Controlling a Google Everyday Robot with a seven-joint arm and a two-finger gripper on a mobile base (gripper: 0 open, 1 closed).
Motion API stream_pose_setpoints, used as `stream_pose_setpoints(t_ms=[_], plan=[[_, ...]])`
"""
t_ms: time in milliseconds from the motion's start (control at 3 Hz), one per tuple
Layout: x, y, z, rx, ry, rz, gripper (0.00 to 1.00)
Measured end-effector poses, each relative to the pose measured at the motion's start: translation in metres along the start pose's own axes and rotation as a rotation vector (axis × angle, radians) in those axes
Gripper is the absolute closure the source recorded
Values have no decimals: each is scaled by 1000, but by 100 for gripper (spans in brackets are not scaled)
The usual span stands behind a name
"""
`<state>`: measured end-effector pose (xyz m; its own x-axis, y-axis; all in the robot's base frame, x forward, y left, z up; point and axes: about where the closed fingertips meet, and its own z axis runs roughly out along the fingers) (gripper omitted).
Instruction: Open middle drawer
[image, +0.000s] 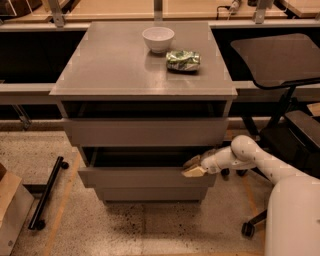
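Note:
The middle drawer (140, 177) is the medium-height grey front of the grey cabinet (140, 70). It stands pulled out a little, with a dark gap above it. My gripper (193, 167) is at the right end of the drawer's top edge, reaching in from the right on a white arm (245, 152). One finger sits behind the front and one before it, the jaws partly open. The taller top drawer (145, 132) is above and the thin bottom drawer (150, 194) below.
A white bowl (158, 39) and a green can lie on the cabinet top. A black office chair (280, 60) stands to the right, behind my arm. A black wheeled bar (47, 192) and a cardboard box (10, 210) lie on the floor at left.

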<state>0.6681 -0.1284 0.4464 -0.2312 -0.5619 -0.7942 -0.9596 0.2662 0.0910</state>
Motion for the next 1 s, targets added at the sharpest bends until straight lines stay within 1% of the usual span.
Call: stream_pose_setpoints(t_ms=[333,667,1000], plan=[[0,1,3,-5,-1,0,71],[0,5,6,-25,15,12,48],[0,6,6,-26,16,16,16]])
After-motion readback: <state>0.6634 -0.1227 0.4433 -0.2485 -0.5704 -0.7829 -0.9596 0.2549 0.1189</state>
